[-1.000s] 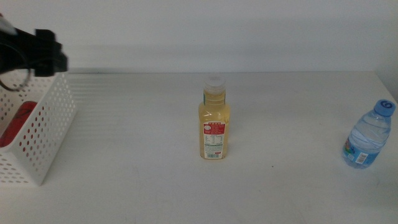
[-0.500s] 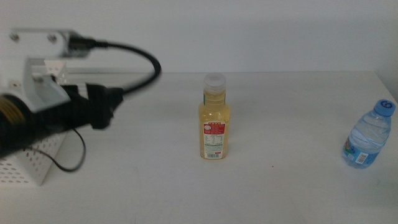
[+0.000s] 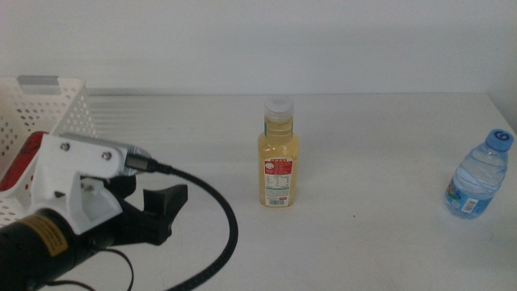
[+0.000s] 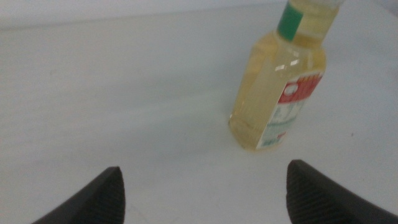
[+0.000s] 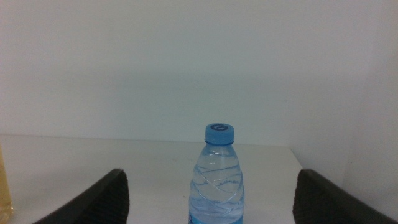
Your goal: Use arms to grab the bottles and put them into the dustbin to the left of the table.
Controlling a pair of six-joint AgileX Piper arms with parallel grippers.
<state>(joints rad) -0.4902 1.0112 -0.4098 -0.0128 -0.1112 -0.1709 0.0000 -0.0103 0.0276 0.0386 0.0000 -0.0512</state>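
Now left hand (image 3: 166, 212), jaws apart, sits at 8 o'clock of the upright juice bottle (image 3: 279, 153); bare table (image 3: 363, 250) between. Right hand (image 5: 208, 199) jaws apart facing water bottle (image 5: 217, 180).

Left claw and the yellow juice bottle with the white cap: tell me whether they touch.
Apart. The left wrist view shows bare white table between the open left claw and the yellow juice bottle; the middle view shows the same gap.

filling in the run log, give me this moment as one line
left gripper: open, empty, facing juice bottle | right gripper: open, facing water bottle | red can: in dustbin
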